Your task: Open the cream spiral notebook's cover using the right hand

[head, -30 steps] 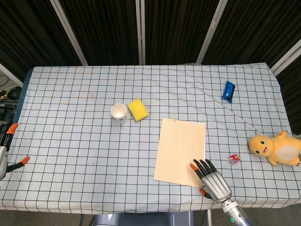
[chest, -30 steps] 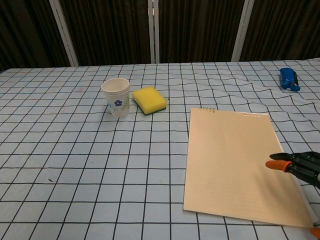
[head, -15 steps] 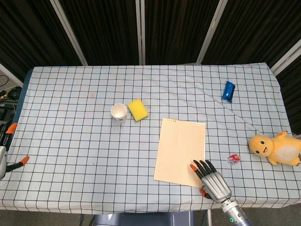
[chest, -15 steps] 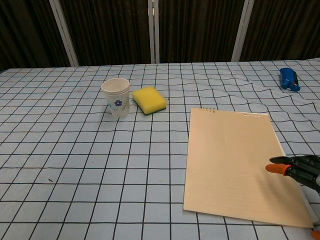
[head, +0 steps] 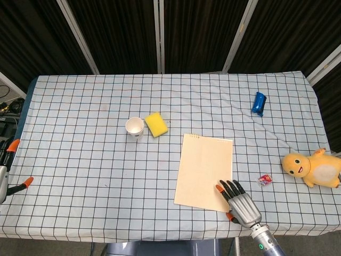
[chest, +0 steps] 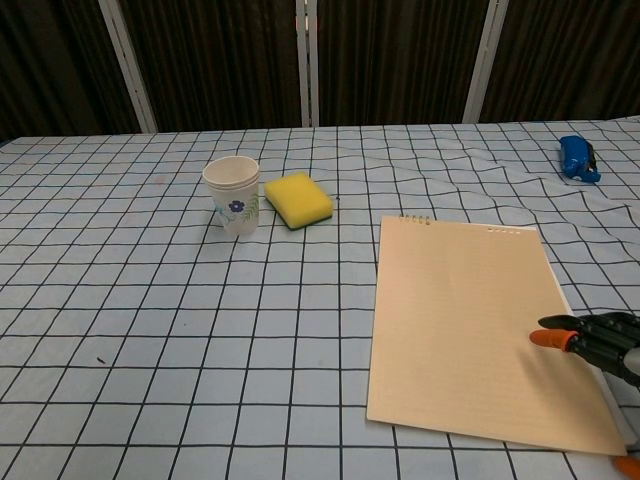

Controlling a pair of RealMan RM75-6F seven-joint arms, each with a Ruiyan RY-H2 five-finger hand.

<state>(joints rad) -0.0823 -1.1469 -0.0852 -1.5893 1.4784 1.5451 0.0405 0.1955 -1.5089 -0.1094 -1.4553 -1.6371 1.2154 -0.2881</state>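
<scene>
From the head view, the notebook (head: 204,172) lay flat and closed on the checked cloth (head: 80,160), near the front edge and right of centre, its spiral binding along the far short edge. The right hand (head: 239,201) sat at the notebook's near right corner, fingers (head: 228,187) spread and extended over that corner, grasping nothing; whether the tips touched the cover could not be told. Left of the notebook the cloth ran bare to the table's left edge, where only orange-tipped parts of the left hand (head: 9,170) showed; it was wide open and held nothing. A cup (head: 134,127) and a yellow sponge (head: 156,124) stood just beside each other, beyond the notebook's far left corner and apart from it. A small wrapped candy (head: 264,180) lay near the notebook's right edge, with a yellow plush (head: 311,168) further right at the table's edge. A blue object (head: 258,103) lay well beyond the notebook toward the far right.

From the chest view, the notebook (chest: 477,323) showed its right edge lying level on the cloth (chest: 150,320), with the right hand (chest: 600,340) reaching in across that edge, its orange fingertip (chest: 546,339) over the cover. The cup (chest: 232,194), sponge (chest: 297,199) and blue object (chest: 577,158) stood clear of the notebook's edges.
</scene>
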